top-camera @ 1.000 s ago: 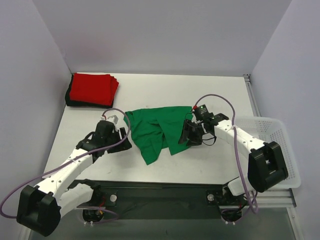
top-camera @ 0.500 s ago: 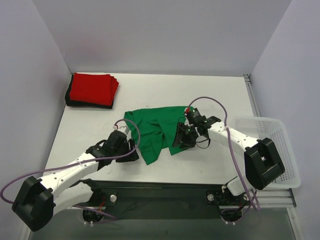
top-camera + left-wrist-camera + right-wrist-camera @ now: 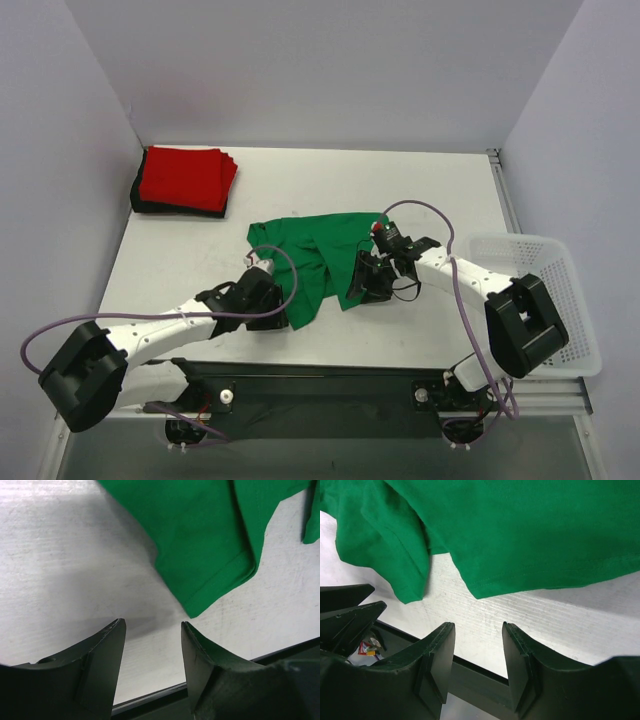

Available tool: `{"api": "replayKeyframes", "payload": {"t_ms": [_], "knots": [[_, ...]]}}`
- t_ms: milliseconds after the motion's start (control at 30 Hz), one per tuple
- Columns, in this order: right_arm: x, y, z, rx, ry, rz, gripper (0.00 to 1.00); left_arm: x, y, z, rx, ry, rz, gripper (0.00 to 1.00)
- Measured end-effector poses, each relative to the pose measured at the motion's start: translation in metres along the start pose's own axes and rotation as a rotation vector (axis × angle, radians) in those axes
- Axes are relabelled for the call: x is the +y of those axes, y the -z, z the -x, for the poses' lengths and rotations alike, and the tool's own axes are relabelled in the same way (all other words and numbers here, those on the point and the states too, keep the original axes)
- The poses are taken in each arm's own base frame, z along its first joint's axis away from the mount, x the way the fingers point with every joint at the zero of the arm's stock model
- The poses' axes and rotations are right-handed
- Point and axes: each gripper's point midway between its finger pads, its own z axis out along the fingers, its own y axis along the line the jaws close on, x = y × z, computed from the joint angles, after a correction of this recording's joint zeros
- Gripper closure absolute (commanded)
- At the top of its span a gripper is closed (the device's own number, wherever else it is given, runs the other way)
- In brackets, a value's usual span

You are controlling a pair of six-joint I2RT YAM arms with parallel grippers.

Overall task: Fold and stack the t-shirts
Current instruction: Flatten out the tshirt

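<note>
A bright green t-shirt (image 3: 310, 255) lies crumpled and partly spread in the middle of the table. My left gripper (image 3: 275, 312) is low at its near left corner. In the left wrist view that gripper (image 3: 152, 625) is open over bare table, with the green t-shirt's corner (image 3: 200, 540) just ahead of the tips. My right gripper (image 3: 365, 280) is at the shirt's near right hem. It (image 3: 478, 626) is open too, with the green hem (image 3: 520, 530) just beyond its fingertips. Folded red t-shirts (image 3: 185, 178) rest on a black one (image 3: 140, 200) at the back left.
A white mesh basket (image 3: 520, 240) stands at the right edge of the table. The table's dark front edge (image 3: 470, 672) runs close under both grippers. The left gripper's fingers (image 3: 345, 610) show at the left of the right wrist view.
My left arm has swung right and nearer, from the shirt's left side to its near corner, and its jaws have narrowed. My right gripper has shifted slightly left along the hem.
</note>
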Motion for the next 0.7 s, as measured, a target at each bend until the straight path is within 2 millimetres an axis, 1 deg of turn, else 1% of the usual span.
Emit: {"api": "replayKeyframes", "payload": {"t_ms": [133,333,400,433,467,567,633,700], "knots": [[-0.002,-0.004,0.0,0.007,-0.002,-0.005,0.57,-0.01,-0.009,0.003,0.007,-0.001,-0.007,0.42],[-0.002,-0.005,0.0,0.006,-0.002,-0.005,0.57,-0.034,-0.02,0.009,0.027,-0.053,-0.024,0.43],[-0.002,-0.005,0.0,0.005,-0.002,-0.004,0.58,-0.039,-0.023,0.01,0.037,-0.068,-0.023,0.47],[-0.002,-0.005,0.0,0.006,-0.002,-0.005,0.58,-0.04,-0.025,0.009,0.042,-0.074,-0.019,0.51],[-0.002,-0.005,0.0,0.007,-0.002,-0.005,0.58,-0.042,-0.026,0.009,0.048,-0.079,-0.015,0.53],[-0.002,-0.005,0.0,0.006,-0.002,-0.006,0.58,-0.043,-0.029,0.007,0.066,-0.092,0.01,0.62],[-0.002,-0.005,0.0,0.006,-0.002,-0.006,0.58,-0.041,-0.029,0.005,0.073,-0.096,0.025,0.65],[-0.002,-0.005,0.0,0.006,-0.002,-0.007,0.58,-0.038,-0.028,0.004,0.077,-0.096,0.04,0.74]]}}
